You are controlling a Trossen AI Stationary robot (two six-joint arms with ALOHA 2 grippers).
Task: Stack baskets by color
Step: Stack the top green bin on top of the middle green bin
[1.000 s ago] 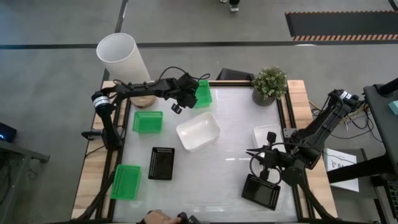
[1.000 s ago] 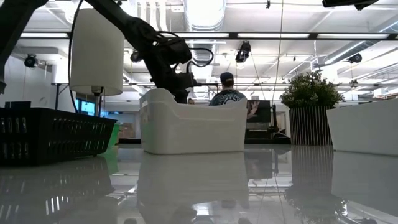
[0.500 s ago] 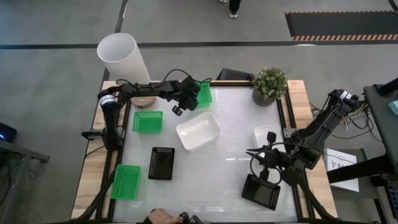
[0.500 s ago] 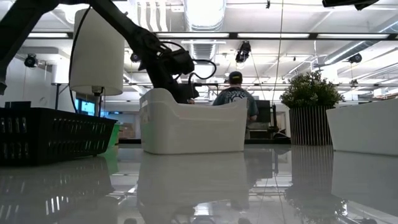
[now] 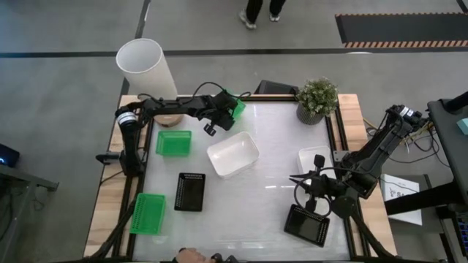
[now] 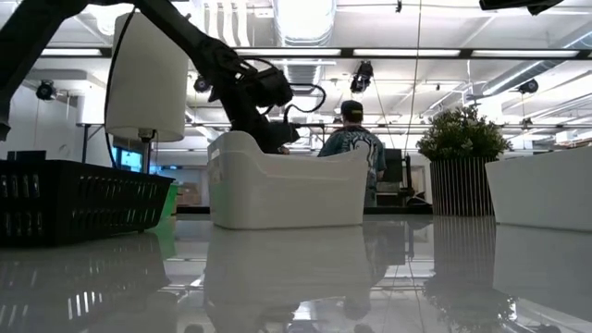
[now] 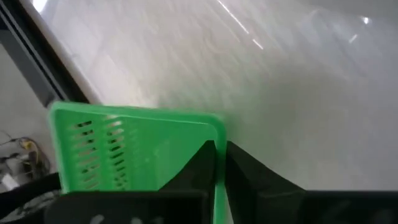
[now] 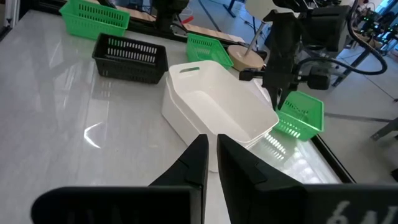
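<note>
The left gripper point(image 5: 221, 111) is clenched on the rim of a green basket point(image 5: 235, 107), tilted at the far edge of the desk point(image 5: 270, 190). The right gripper point(image 5: 316, 191) is closed, grasping nothing, near a black basket point(image 5: 307, 225). A white basket point(image 5: 233, 154) sits mid-desk, other baskets spread to the left

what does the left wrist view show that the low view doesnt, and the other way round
Left wrist only: the left gripper shut on the rim of a green basket.
Low only: a white basket mid-table, a black basket, the lampshade, the plant, a person behind.
Both: the glossy white table.
</note>
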